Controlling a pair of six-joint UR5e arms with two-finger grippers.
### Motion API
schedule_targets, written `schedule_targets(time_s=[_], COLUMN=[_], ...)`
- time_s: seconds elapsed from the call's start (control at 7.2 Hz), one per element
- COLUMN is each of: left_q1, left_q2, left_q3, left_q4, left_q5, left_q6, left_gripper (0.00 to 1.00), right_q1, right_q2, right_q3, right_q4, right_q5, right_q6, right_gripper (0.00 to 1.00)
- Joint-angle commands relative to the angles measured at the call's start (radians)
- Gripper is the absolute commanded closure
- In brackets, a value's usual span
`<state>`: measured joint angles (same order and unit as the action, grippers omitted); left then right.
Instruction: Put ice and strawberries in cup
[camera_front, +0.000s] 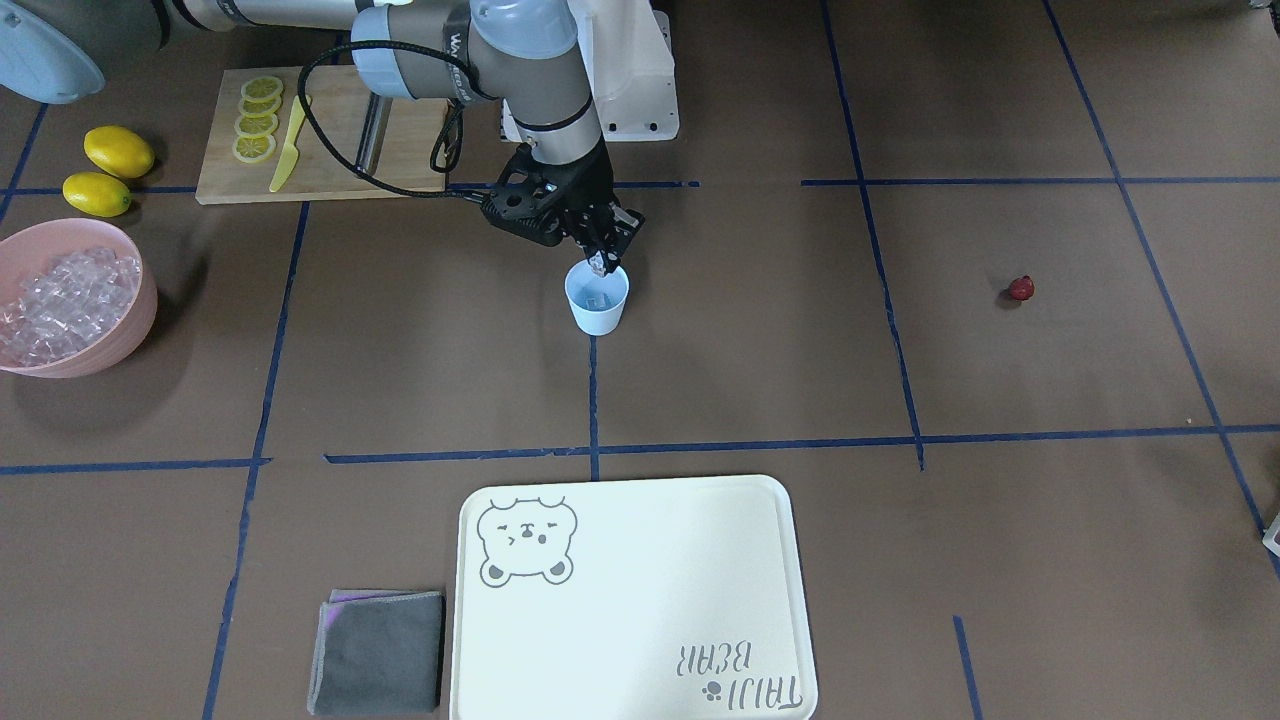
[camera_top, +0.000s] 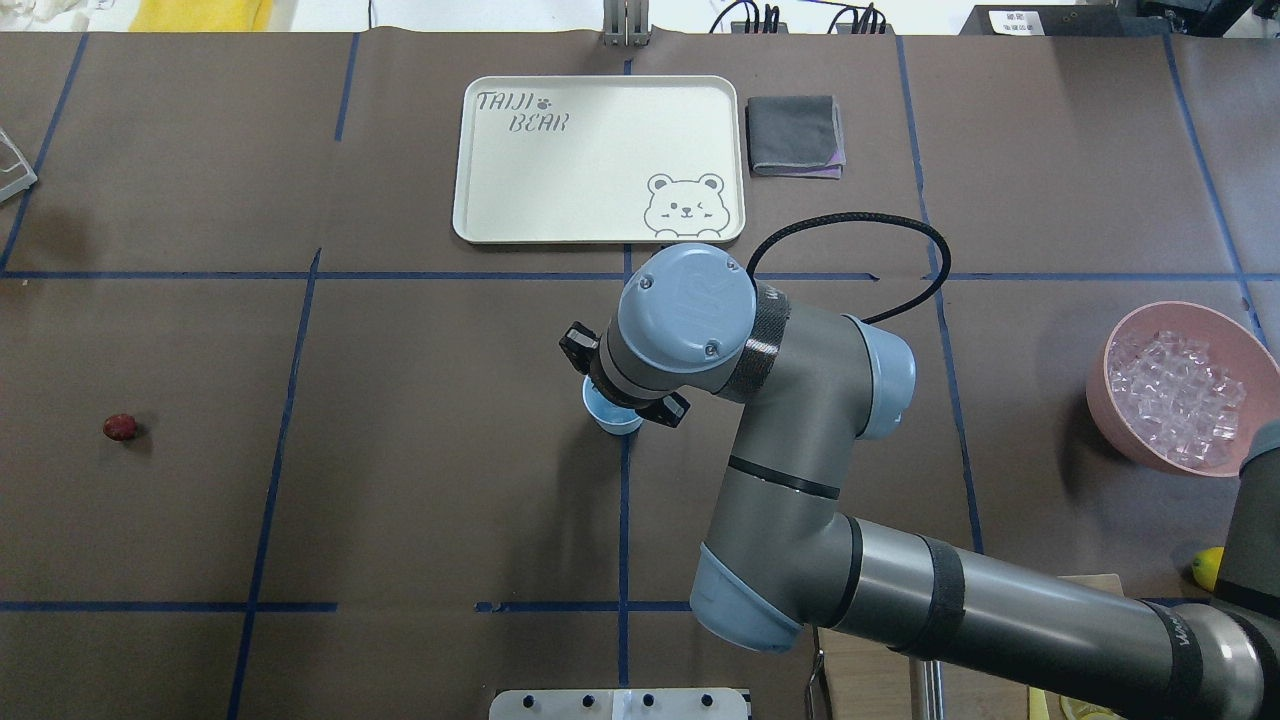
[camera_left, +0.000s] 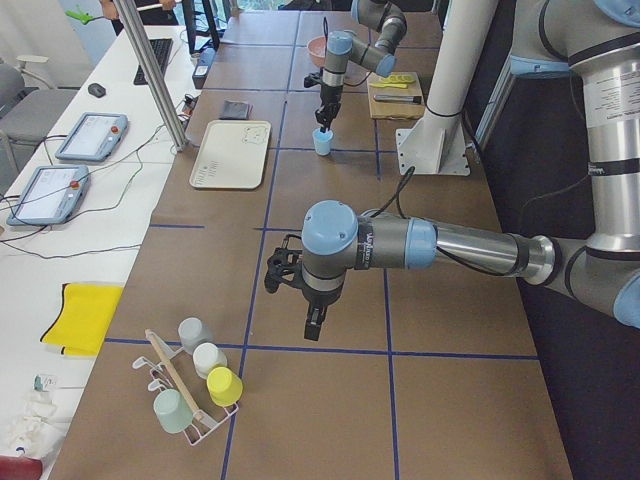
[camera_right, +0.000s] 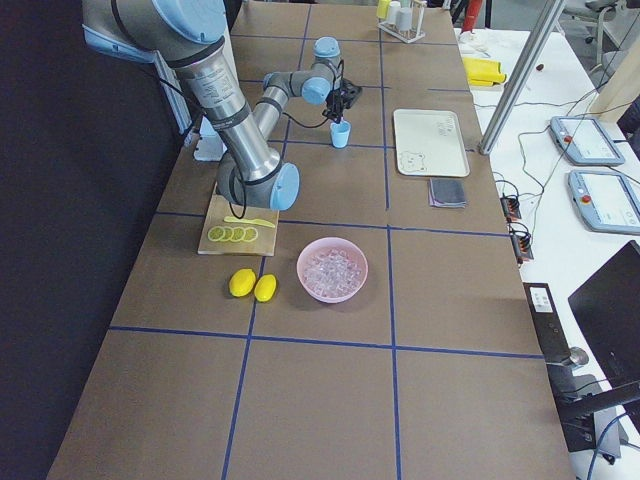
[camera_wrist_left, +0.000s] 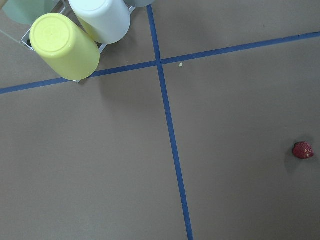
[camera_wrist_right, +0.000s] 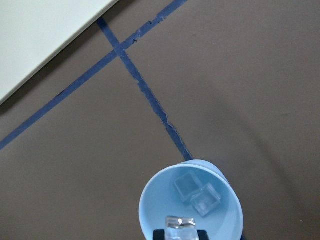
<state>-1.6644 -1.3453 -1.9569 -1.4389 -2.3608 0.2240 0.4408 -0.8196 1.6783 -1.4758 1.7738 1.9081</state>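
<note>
One clear glassy ice cube (camera_wrist_right: 181, 223) is pinched in the right end effector (camera_front: 599, 258), whose fingers are closed on it. At the bottom edge of the right wrist view those fingers are almost wholly cut off. Just beneath, the small pale-blue plastic cup (camera_wrist_right: 156, 205) stands upright, mouth up, on a blue tape line (camera_wrist_right: 150, 100). Two more loose cubes (camera_wrist_right: 206, 201) lie side by side on its floor. In the overhead view the arm's wrist hides most of the cup. Bare brown paper-covered counter (camera_wrist_right: 260, 90) lies open all round it. The cream rectangular tray (camera_wrist_right: 35, 35) fills the upper left corner of the wrist view, apart from the cup. The left end effector (camera_left: 313, 328) hangs pointing down and shows in the left side view only, so I cannot tell how far it is open. Farthest off, the small dark-red strawberry (camera_front: 1020, 289) lies alone at the right of the front-facing view, well apart from the cup. It is too small to tell its long axis or where its top points.
</note>
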Motion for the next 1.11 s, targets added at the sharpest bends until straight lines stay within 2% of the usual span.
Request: schedule_targets(time_s=[0.0, 0.42, 0.56, 0.69, 0.83, 0.97], left_q1=[0.000, 0.000, 0.000, 0.000, 0.002, 0.009], left_q2=[0.000, 0.000, 0.000, 0.000, 0.000, -0.002], left_q3=[0.003, 0.003, 0.001, 0.000, 0.001, 0.003], left_q4=[0.000, 0.000, 0.000, 0.000, 0.005, 0.006], left_q5=[0.000, 0.000, 0.000, -0.002, -0.002, -0.002], left_q6=[0.000, 0.000, 0.000, 0.000, 0.000, -0.003], left_gripper=[0.00, 0.00, 0.00, 0.00, 0.00, 0.00], right_q1=[-0.001, 0.013, 0.062, 0.114, 0.178, 0.253], right_q2=[-0.001, -0.003, -0.041, -0.129, -0.238, -0.321], right_q3=[-0.002, 0.012, 0.091, 0.213, 0.335, 0.387], right_q4=[0.000, -0.006, -0.065, -0.145, -0.179, -0.202], right_q5=[-0.004, 0.006, 0.037, 0.062, 0.109, 0.189], right_q6=[-0.001, -0.006, -0.011, -0.102, -0.280, -0.378], right_gripper=[0.28, 0.26, 0.02, 0.00, 0.00, 0.00])
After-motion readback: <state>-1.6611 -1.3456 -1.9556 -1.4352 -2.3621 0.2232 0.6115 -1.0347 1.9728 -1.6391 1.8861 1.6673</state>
